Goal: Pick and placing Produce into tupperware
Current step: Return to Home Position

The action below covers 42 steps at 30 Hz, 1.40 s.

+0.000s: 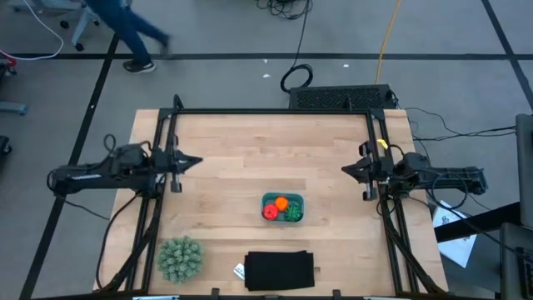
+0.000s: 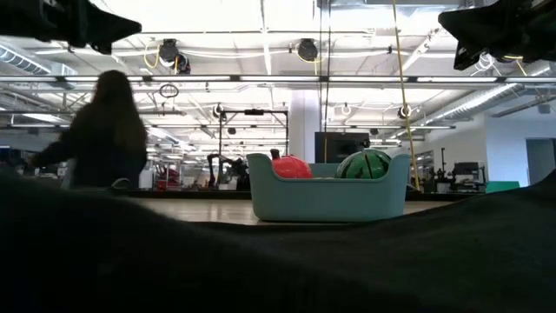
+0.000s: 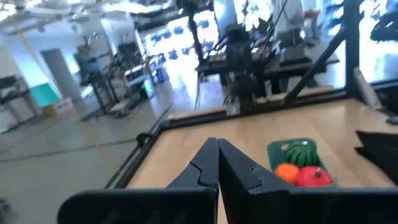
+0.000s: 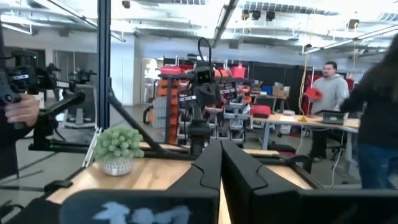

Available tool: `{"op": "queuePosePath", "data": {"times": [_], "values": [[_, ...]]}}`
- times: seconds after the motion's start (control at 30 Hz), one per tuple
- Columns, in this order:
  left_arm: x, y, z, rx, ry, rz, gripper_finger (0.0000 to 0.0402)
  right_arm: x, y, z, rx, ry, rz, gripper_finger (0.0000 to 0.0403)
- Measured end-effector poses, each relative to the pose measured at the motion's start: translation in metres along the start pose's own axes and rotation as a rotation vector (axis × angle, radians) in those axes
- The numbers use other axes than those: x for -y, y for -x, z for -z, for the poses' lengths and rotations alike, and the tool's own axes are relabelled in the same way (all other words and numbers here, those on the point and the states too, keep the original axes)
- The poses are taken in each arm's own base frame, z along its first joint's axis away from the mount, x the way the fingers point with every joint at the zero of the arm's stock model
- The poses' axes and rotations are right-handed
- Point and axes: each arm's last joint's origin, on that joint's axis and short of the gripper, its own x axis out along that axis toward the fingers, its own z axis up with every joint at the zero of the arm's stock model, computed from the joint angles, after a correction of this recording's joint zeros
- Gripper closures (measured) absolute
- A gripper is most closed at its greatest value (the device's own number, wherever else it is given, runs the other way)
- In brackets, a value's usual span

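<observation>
The teal tupperware [image 1: 283, 208] stands on the table's near middle and holds the produce: an orange ball [image 1: 281, 202], a red fruit [image 1: 271, 212] and a dark green striped ball [image 1: 294, 213]. In the low view the red fruit [image 2: 291, 167] and the green ball [image 2: 363, 164] rise above the tupperware's rim [image 2: 328, 198]. My left gripper [image 1: 198, 162] is shut and empty at the table's left side, pointing level toward the middle. My right gripper [image 1: 345, 170] is shut and empty at the right side. Both are well away from the tupperware.
A pale green potted plant [image 1: 180, 258] sits at the near left corner, and a flat black rectangle [image 1: 280, 271] lies at the near edge with a small white tag [image 1: 240, 271] beside it. A person [image 2: 102, 130] walks beyond the table's far side.
</observation>
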Motion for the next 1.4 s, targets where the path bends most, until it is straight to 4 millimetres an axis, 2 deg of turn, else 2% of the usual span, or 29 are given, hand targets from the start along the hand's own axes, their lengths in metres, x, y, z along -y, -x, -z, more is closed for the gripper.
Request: {"op": "queuePosePath", "data": {"times": [0.23, 0.47, 0.67, 0.87, 1.4], "values": [[0.010, -0.011, 0.030, 0.110, 0.012, 0.045, 0.0401, 0.000, 0.001, 0.003, -0.021, -0.021, -0.002, 0.0403], [0.016, -0.013, 0.045, 0.087, 0.010, 0.099, 0.0401, -0.002, 0.000, 0.025, -0.014, -0.021, -0.004, 0.0403], [0.016, -0.013, 0.047, 0.088, -0.013, 0.098, 0.0401, -0.002, 0.000, 0.022, 0.021, -0.030, -0.006, 0.0403], [0.017, -0.011, 0.051, 0.050, -0.020, 0.109, 0.0401, -0.004, 0.001, 0.023, 0.020, -0.034, -0.079, 0.0403], [0.020, -0.009, 0.054, 0.023, -0.010, 0.179, 0.0401, -0.001, 0.001, 0.023, 0.015, -0.048, -0.046, 0.0403]]}}
